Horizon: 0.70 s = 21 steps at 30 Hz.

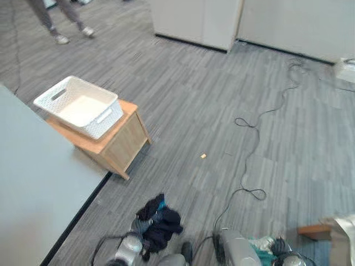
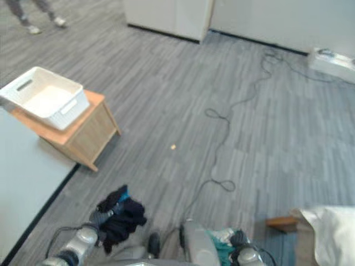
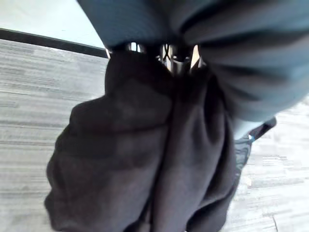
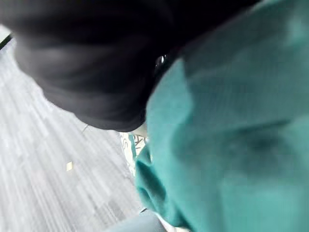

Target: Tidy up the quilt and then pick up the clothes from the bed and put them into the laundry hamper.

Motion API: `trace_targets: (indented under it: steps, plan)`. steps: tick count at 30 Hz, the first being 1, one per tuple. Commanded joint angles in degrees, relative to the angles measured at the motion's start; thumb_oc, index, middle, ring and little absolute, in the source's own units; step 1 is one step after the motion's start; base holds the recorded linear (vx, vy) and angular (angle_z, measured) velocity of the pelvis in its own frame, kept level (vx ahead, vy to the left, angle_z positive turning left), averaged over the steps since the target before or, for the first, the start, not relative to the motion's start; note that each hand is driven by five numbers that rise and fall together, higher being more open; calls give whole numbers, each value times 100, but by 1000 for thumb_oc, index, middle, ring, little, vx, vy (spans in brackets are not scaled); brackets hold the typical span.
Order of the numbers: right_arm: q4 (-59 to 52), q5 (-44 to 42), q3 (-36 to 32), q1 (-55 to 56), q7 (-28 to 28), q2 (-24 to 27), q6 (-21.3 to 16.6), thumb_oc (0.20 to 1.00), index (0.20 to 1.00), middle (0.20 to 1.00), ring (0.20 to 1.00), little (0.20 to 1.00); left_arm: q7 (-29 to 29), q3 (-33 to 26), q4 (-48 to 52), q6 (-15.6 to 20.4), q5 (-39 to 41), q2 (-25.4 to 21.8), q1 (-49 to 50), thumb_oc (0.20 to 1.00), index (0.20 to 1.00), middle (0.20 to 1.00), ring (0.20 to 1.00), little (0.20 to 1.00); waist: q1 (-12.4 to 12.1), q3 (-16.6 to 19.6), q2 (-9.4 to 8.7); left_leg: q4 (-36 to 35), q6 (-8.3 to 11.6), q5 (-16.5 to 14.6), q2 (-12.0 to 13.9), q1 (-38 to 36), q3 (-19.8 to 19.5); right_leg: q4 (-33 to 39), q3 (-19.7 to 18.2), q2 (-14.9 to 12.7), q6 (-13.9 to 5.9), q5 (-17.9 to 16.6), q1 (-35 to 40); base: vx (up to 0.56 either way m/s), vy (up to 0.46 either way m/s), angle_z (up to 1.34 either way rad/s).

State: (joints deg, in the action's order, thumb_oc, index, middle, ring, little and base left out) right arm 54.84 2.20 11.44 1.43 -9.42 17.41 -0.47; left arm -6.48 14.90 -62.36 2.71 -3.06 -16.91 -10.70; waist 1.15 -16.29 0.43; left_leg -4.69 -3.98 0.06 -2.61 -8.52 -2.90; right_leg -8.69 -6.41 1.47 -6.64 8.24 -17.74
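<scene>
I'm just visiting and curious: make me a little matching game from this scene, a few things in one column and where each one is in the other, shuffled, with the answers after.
Things:
1. white basket
2. dark clothes
3. teal garment
4. black cable

Places:
A. hanging from the left hand
B. lying in loops on the grey floor
C. on the small wooden table
D. bunched at the right arm, at the bottom of the head views

Pairs: 1-C, 2-A, 3-D, 4-B
</scene>
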Motion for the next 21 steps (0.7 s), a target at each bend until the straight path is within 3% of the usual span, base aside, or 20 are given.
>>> trace_targets:
  steps: [1, 4, 5, 6, 7, 8, 10, 12, 13, 14, 15, 16, 17, 18, 19, 20, 21]
  plan:
    - [-31, -57, -202, -81, -134, 332, -23, 200, 200, 200, 200, 200, -44, -32, -54, 211, -280, -107, 57, 200, 200, 200, 200, 200, 107, 25, 25, -31, 526, -873, -11, -711, 128, 714, 117, -330, -487, -867, 363, 857, -87, 69]
    - [16, -63, -207, -66, -78, 318, -31, 200, 200, 200, 200, 200, -31, -93, -238, 204, -314, -54, 197, 200, 200, 200, 200, 200, 114, 178, 35, 514, 636, -895, 45, -834, 70, 680, 227, -357, -382, -1011, 573, 507, -77, 42]
    - [39, -77, -199, -85, -65, 348, -48, 200, 200, 200, 200, 200, -46, -132, -263, 212, -274, -38, 227, 200, 200, 200, 200, 200, 145, 197, 71, 1072, 747, -699, 83, -724, 62, 554, 196, -311, -324, -1024, 635, 408, -83, 38]
    - [87, -98, -172, -143, 4, 397, -60, 200, 200, 200, 200, 200, -67, -180, -300, 188, -222, -53, 279, 200, 200, 200, 200, 200, 137, 197, 131, 2017, 914, -244, 182, -466, 195, 493, 296, -293, -199, -979, 835, 678, -212, 51]
    - [30, -207, -174, -248, -45, 527, -59, 200, 200, 200, 200, 200, -80, -196, -212, 145, -72, -46, 338, 200, 200, 200, 200, 200, -1, 63, -46, 4114, 1024, 403, 319, 660, 387, 576, 566, -565, 50, -875, 1232, 475, -171, 42]
    - [31, -207, -173, -250, -45, 525, -59, 200, 200, 200, 200, 200, -80, -197, -211, 144, -72, -49, 337, 200, 200, 200, 200, 200, 9, 79, -57, 4118, 1023, 414, 307, 689, 379, 579, 572, -578, 49, -882, 1212, 410, -208, 52]
    - [-21, -237, -163, -425, -98, 657, -27, 200, 200, 200, 200, 200, -123, -186, -143, 135, -9, -59, 285, 200, 200, 200, 200, 200, -398, -86, -275, 4956, 852, 139, 466, 1758, 873, 853, 739, -746, 254, -593, 1948, 581, -136, 21]
    - [3, -220, -91, -482, -53, 666, -12, 200, 200, 200, 200, 200, -90, -181, -116, 148, -22, 11, 327, 200, 200, 200, 200, 200, -586, -41, -240, 4006, 793, -18, 457, 2029, 1249, 997, 876, -783, 191, -397, 2402, 613, 3, -4]
    - [4, -220, -90, -482, -53, 666, -12, 200, 200, 200, 200, 200, -90, -182, -115, 147, -22, 10, 328, 200, 200, 200, 200, 200, -587, -37, -257, 3971, 789, 5, 439, 2019, 1259, 1002, 873, -801, 188, -402, 2398, 469, 79, -1]
    - [25, -186, -71, -470, -21, 668, -14, 200, 200, 200, 200, 200, -58, -204, -87, 160, -35, 46, 379, 200, 200, 200, 200, 200, -657, 38, -218, 3314, 717, -55, 397, 2004, 1414, 1057, 876, -816, 131, -306, 2561, 682, 148, -5]
    - [48, -132, -72, -469, -46, 659, -48, 200, 200, 200, 200, 200, 5, -199, -7, 196, -75, 72, 466, 200, 200, 200, 200, 200, -763, 177, -85, 1837, 677, 34, 468, 2009, 1960, 1094, 1076, -768, 45, -44, 2882, 690, 151, 10]
    - [47, -131, -73, -462, -46, 659, -48, 200, 200, 200, 200, 200, 5, -195, -2, 194, -76, 72, 473, 200, 200, 200, 200, 200, -764, 171, -105, 1776, 672, 57, 433, 1965, 1969, 1100, 1080, -797, 36, -34, 2903, 679, 163, 18]
    - [46, -101, -66, -461, -60, 651, -43, 200, 200, 200, 200, 200, 29, -206, -8, 189, -87, 79, 488, 200, 200, 200, 200, 200, -786, 229, -37, 1155, 727, 231, 450, 1903, 2259, 1143, 1143, -752, -1, 72, 3062, 223, 69, 31]
    - [46, -101, -66, -461, -60, 650, -43, 200, 200, 200, 200, 200, 29, -206, -7, 189, -87, 78, 488, 200, 200, 200, 200, 200, -786, 221, -41, 1140, 727, 238, 443, 1888, 2261, 1145, 1144, -757, -2, 73, 3072, 663, 157, 32]
    - [5, -7, -84, -468, -73, 619, -5, 200, 200, 200, 200, 200, 35, -248, -11, 136, -123, 85, 521, 200, 200, 200, 200, 200, -823, 324, -64, 732, 744, 307, 587, 1904, 2751, 1030, 1344, -764, -98, 365, 3422, 847, 187, 23]
    - [49, 89, -13, -471, -34, 499, -28, 200, 200, 200, 200, 200, 42, -368, -196, 85, -142, 64, 586, 200, 200, 200, 200, 200, -891, 432, -172, 688, 458, 314, 436, 1768, 2806, 290, 1385, -784, -241, 218, 3375, 847, 188, 3]
    - [51, 90, -13, -472, -35, 498, -29, 200, 200, 200, 200, 200, 42, -368, -198, 87, -142, 63, 585, 200, 200, 200, 200, 200, -894, 443, -175, 688, 456, 313, 436, 1780, 2810, 274, 1379, -787, -242, 225, 3354, 814, 231, 24]
